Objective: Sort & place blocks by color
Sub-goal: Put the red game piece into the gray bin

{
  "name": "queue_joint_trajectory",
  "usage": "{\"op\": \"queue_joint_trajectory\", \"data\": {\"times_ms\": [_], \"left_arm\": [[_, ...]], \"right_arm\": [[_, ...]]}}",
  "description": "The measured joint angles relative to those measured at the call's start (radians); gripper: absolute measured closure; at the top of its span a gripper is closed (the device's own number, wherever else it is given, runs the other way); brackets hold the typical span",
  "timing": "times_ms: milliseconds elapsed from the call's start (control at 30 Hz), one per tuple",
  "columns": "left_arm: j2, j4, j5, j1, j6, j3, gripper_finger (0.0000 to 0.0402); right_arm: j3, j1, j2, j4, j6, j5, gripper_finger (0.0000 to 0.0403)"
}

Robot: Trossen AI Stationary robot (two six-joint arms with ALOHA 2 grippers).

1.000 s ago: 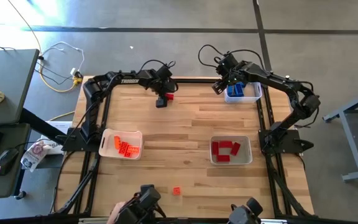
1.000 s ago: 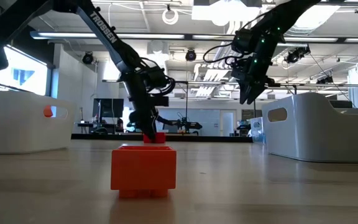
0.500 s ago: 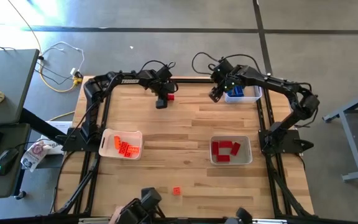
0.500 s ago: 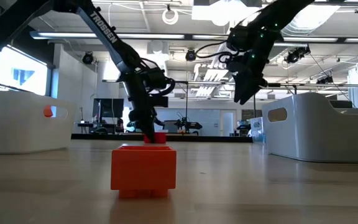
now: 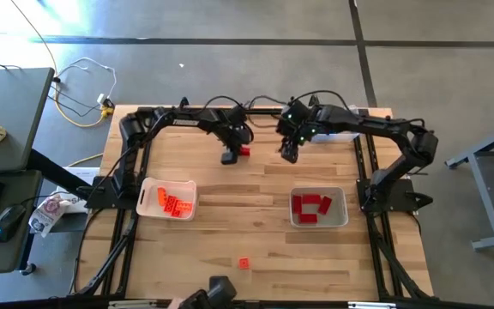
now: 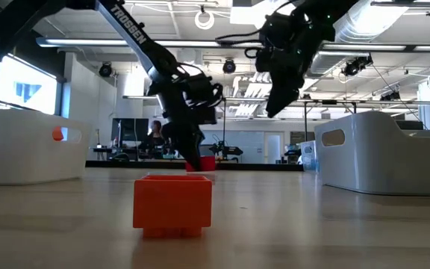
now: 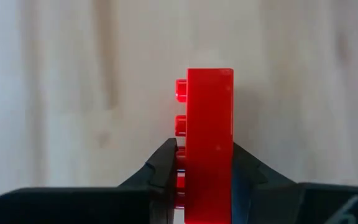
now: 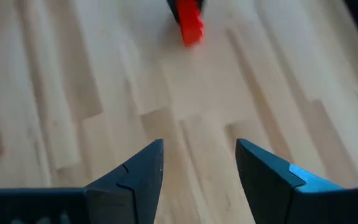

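My left gripper (image 5: 233, 155) is shut on a red block (image 5: 243, 151) over the far middle of the table; the low view shows this block (image 6: 207, 163) at table height. My right gripper (image 5: 288, 155) hangs open above the table just right of it, with nothing between its fingers (image 8: 199, 155). An orange block (image 5: 243, 263) rests upside down near the front edge, studs down. More orange blocks lie in the left white tray (image 5: 147, 185), and red blocks lie in the right white tray (image 5: 341, 196). My left gripper pinches the red block's near end (image 7: 209, 163) between its two fingers, one finger on the studded face and one on the face opposite. The fingers come from above, slanting down. Whether the block touches the table I cannot tell.
A third white tray (image 5: 355, 130) at the far right is mostly hidden under my right arm. Black frame rails run along the table's left and right edges. Bare wood lies between the two near trays.
My left gripper has gone toward the table's near edge and a little to the right, and the red block has moved with it. My right gripper has swung from above the far right tray toward the table's left, out over the bare wood, and has turned.
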Motion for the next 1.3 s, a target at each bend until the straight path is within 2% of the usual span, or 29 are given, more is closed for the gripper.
{"op": "queue_joint_trajectory", "data": {"times_ms": [200,500,600,800,900,1033,1300], "left_arm": [[-0.004,0.038,-0.002,-0.060,-0.043,0.000,0.0338],[-0.080,0.085,-0.004,-0.148,-0.103,-0.001,0.0338],[-0.104,0.119,-0.009,-0.185,-0.126,0.000,0.0338],[-0.138,0.161,-0.011,-0.252,-0.158,0.000,0.0338],[-0.146,0.175,-0.026,-0.278,-0.183,0.000,0.0338],[-0.151,0.187,-0.117,-0.313,-0.219,0.000,0.0334],[-0.150,0.228,-0.126,-0.376,-0.268,0.000,0.0334]], "right_arm": [[0.000,0.095,0.000,0.010,-0.059,-0.001,0.0217],[0.000,0.207,0.000,0.019,-0.093,0.000,0.0217],[0.000,0.234,0.000,0.044,-0.093,0.033,0.0217],[0.000,0.275,0.000,0.107,-0.094,0.142,0.0217],[0.000,0.290,0.000,0.109,-0.094,0.136,0.0217],[0.000,0.310,0.000,0.108,-0.082,0.130,0.0217],[0.000,0.338,0.000,0.095,-0.031,0.167,0.0217]]}}
